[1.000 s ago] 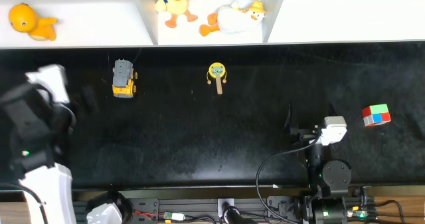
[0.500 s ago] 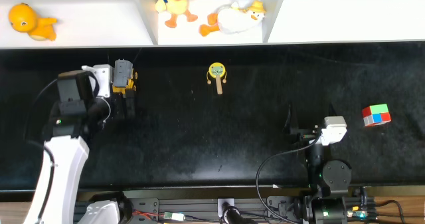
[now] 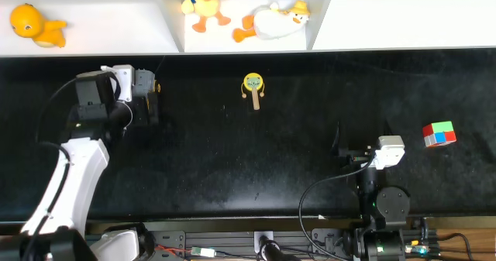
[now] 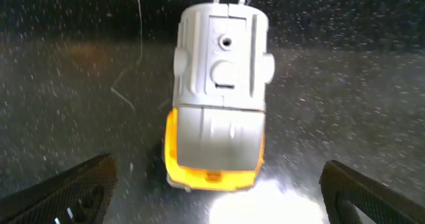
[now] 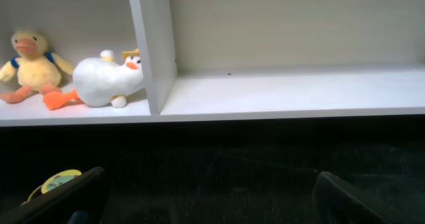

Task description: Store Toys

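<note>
One truck [image 4: 219, 98], lengthwise toward shelf [image 3: 403, 21], yellow end nearest pincer [image 4: 219, 164]

Wears a glossy white arm shell [image 3: 68, 172] behind the black left pincer [image 4: 219, 163]; trails a looping black cable [image 3: 314, 185] behind the white-capped right pincer [image 5: 209, 177].

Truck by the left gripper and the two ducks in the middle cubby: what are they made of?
Toy truck: likely hard moulded plastic; smooth grey and yellow shells with a slight sheen, panel seams, a screw hole. Yellow duck and white duck: plush fabric, probably stuffed; matte, fuzzy, rounded outlines.
</note>
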`<state>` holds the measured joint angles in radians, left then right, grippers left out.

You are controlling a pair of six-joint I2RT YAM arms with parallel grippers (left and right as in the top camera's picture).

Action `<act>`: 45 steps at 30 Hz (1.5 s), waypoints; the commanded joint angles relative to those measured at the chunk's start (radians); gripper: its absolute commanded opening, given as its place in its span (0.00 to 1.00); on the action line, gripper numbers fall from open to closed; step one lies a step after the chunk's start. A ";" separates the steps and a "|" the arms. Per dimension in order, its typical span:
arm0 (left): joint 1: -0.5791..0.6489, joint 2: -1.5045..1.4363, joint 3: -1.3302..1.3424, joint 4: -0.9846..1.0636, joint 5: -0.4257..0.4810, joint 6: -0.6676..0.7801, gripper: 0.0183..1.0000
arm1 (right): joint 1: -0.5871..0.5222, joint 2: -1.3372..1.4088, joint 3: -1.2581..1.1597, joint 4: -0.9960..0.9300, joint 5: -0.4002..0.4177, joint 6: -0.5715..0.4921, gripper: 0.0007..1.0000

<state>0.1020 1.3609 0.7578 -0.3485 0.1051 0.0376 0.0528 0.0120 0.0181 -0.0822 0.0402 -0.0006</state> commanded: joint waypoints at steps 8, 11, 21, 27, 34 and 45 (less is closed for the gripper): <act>-0.006 0.083 -0.004 0.101 -0.055 0.068 0.98 | -0.003 -0.008 -0.013 0.005 -0.006 -0.003 0.99; -0.006 0.096 -0.004 0.122 -0.055 0.068 0.98 | -0.003 -0.008 -0.013 0.005 -0.006 -0.003 1.00; -0.006 0.124 -0.004 0.151 -0.054 0.068 0.73 | -0.003 -0.008 -0.013 0.005 -0.006 -0.003 0.99; -0.006 0.124 -0.004 0.173 -0.047 0.068 0.47 | -0.003 -0.008 -0.013 0.005 -0.006 -0.003 1.00; -0.006 0.117 -0.004 0.170 -0.046 0.067 0.32 | -0.003 -0.008 -0.013 0.005 -0.006 -0.003 0.99; -0.006 -0.129 -0.011 0.029 -0.044 0.068 0.30 | -0.003 -0.008 -0.013 0.005 -0.006 -0.003 1.00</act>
<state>0.0982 1.3197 0.7490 -0.3130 0.0643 0.1043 0.0528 0.0120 0.0181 -0.0826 0.0406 -0.0006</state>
